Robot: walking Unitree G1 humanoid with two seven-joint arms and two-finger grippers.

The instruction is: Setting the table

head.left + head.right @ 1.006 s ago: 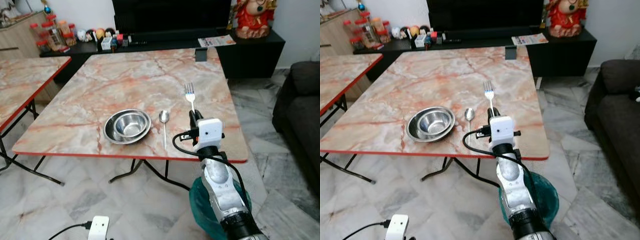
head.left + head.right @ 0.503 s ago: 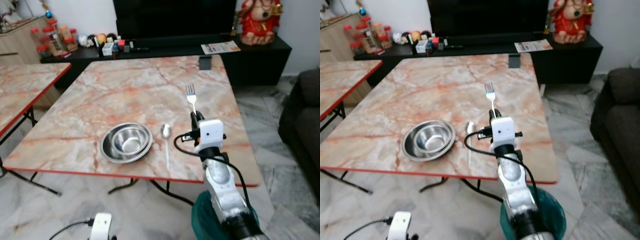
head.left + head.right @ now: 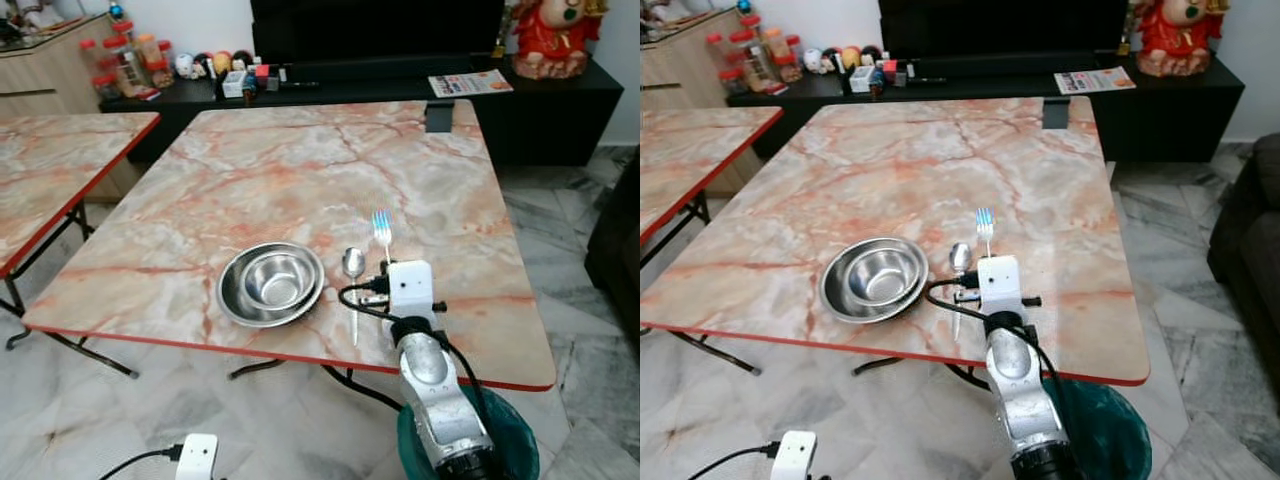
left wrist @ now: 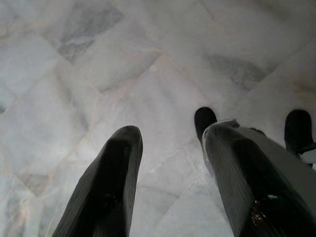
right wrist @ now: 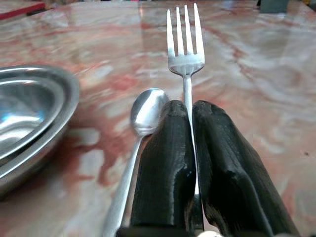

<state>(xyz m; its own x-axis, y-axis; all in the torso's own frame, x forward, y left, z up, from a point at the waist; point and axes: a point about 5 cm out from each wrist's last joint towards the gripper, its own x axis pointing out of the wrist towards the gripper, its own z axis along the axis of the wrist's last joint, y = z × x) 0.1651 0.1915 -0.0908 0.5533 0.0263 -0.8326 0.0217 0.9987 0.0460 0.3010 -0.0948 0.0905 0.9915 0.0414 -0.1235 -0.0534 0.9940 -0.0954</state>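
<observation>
My right gripper (image 5: 190, 148) is shut on a silver fork (image 5: 184, 54), tines pointing away over the marble table (image 3: 300, 160). The fork (image 3: 382, 229) hangs just right of a spoon (image 3: 353, 270) that lies on the table. Left of the spoon stand two nested steel bowls (image 3: 271, 283) near the front edge. The same bowls (image 5: 24, 123) and spoon (image 5: 143, 113) lie close beside the gripper in the right wrist view. My left gripper (image 4: 170, 148) hangs open over the tiled floor, holding nothing.
A second marble table (image 3: 50, 170) stands to the left. Behind is a black TV cabinet (image 3: 400, 75) with jars and a red figurine (image 3: 555, 35). A teal bin (image 3: 520, 450) sits under the table's front right corner. A dark sofa is at the right edge.
The camera has come closer to the table and shifted. The right gripper with the fork has dropped lower toward the tabletop, beside the spoon.
</observation>
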